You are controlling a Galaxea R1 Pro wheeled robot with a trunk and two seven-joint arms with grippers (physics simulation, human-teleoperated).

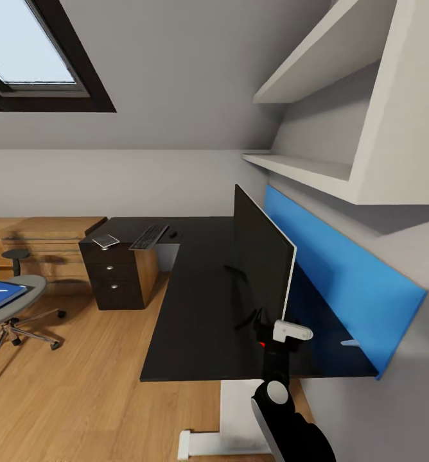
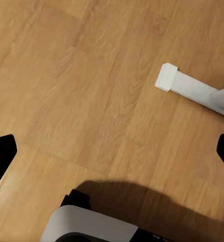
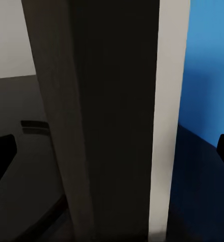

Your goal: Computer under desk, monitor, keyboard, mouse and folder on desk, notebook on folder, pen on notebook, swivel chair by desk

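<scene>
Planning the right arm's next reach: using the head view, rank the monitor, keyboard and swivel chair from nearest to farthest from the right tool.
1. Monitor: right at the right tool, standing edge-on on the near end of the desk.
2. Keyboard: far end of the desk, above the drawers.
3. Swivel chair: on the floor at far left, off the desk.

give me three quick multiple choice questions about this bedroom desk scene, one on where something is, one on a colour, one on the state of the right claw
1. Where is the keyboard?
A. far end of the desk
B. on the floor
C. on the chair

2. What colour is the panel behind the desk?
A. red
B. blue
C. green

3. What is the right claw doing?
A. hanging over the floor
B. holding the pen
C. open, fingers either side of the monitor's edge

Answers:
1 A, the keyboard lies at the far end of the desk.
2 B, the panel is blue.
3 C, the right claw shows a dark finger at each side of the monitor.
</scene>
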